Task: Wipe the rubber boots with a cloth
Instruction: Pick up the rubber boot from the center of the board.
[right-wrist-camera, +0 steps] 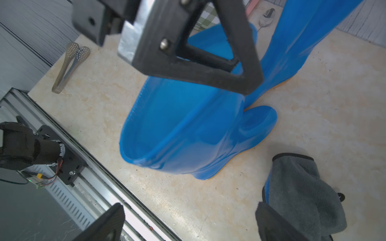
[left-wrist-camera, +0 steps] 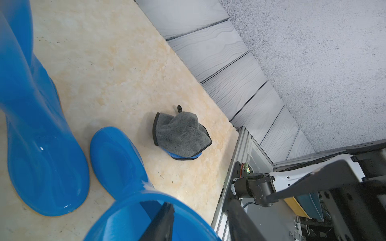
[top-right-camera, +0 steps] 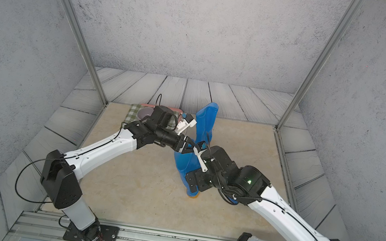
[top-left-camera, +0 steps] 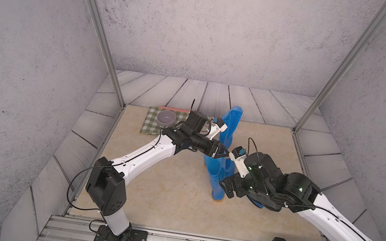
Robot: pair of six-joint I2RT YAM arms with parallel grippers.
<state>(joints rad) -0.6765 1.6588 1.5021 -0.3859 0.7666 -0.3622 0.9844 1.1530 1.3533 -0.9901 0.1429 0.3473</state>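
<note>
Rubber boots: 2 glossy blue rubber boots (top-left-camera: 217, 179) stand on their soles mid-surface, close together on the beige surface (top-left-camera: 162, 199). The far boot (top-left-camera: 231, 124) rises behind the near boot (right-wrist-camera: 183, 133).
Cloth: the grey cloth (left-wrist-camera: 181, 135) lies bunched on the surface just beside the near boot, its blue side peeking out underneath. It's free, with nothing gripping it.
Right hand: the right hand (right-wrist-camera: 190, 206) hangs high by the near boot, fingers spread wide. It is too high for a pickup.
Left hand: the left hand (top-left-camera: 223, 154) is up at the near boot's cuff with its fingers apart, 1 inside the opening and 1 outside, no pinch showing. It is probably there to steady the boot for wiping.
Bystanders: the checked cloth (top-left-camera: 152, 124) with its bowl (top-left-camera: 166, 118), the tongs (right-wrist-camera: 69, 66) and a spoon (right-wrist-camera: 267, 16) sit well apart, out of play.
Writing: no brand, label or lettering can be read anywhere.
</note>
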